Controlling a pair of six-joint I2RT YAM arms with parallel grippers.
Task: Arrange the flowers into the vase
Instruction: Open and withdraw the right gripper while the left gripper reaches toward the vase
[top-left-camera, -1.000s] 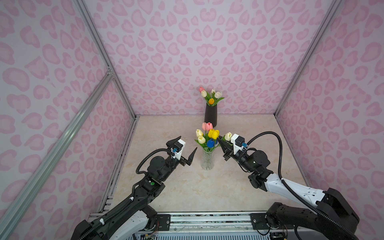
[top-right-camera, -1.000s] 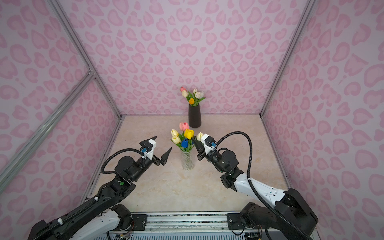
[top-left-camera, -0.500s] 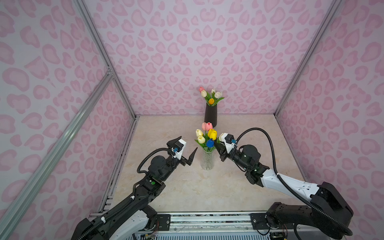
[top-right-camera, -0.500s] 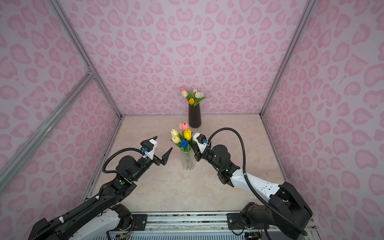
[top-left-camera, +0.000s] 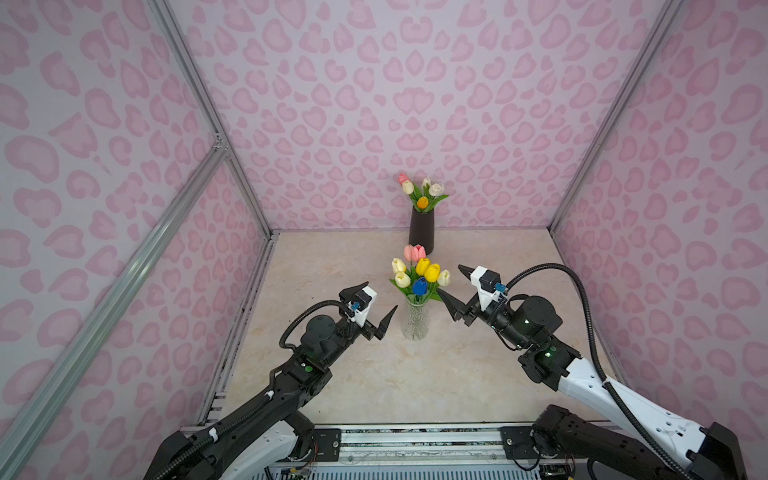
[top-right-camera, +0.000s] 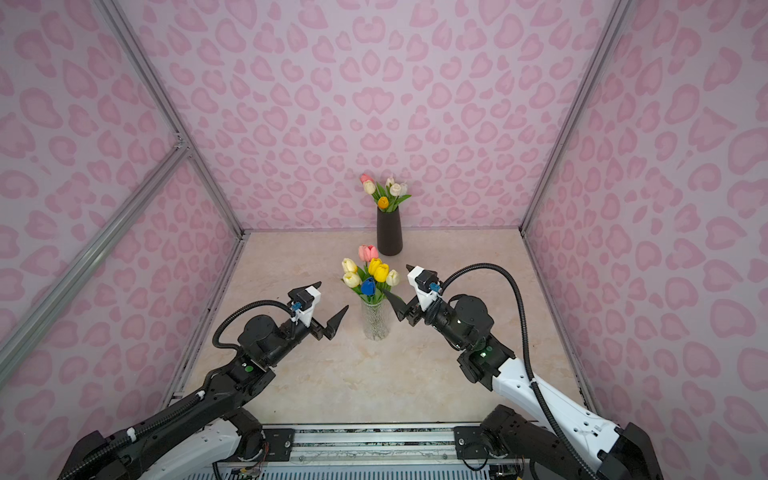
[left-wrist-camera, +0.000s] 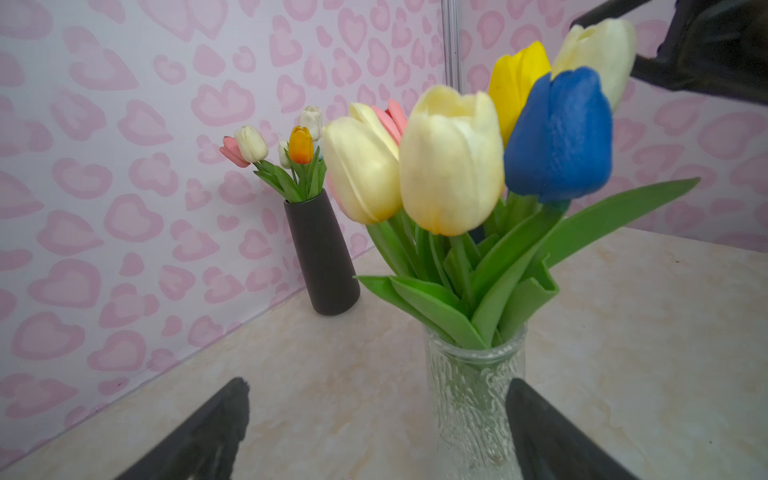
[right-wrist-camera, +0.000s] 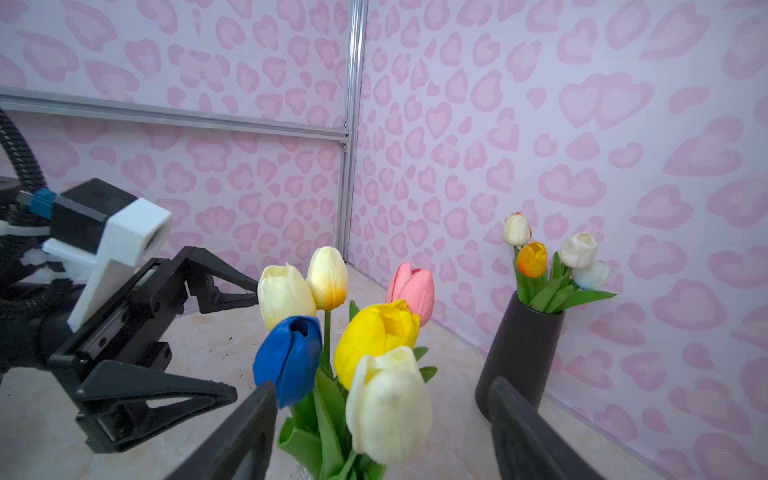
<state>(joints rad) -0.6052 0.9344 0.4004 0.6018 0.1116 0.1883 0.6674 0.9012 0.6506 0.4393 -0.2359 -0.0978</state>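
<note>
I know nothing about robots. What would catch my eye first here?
A bunch of bright tulips in a clear glass vase mid-table, flanked by the left gripper and right gripper, both open. Behind, a black vase with a smaller bunch stands against pink heart-patterned walls.

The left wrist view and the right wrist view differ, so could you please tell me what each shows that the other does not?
Only the left wrist view shows the textured body of the clear glass vase. Only the right wrist view shows the left gripper, its jaws open. Both show the blue tulip and the tapered black vase of flowers.
</note>
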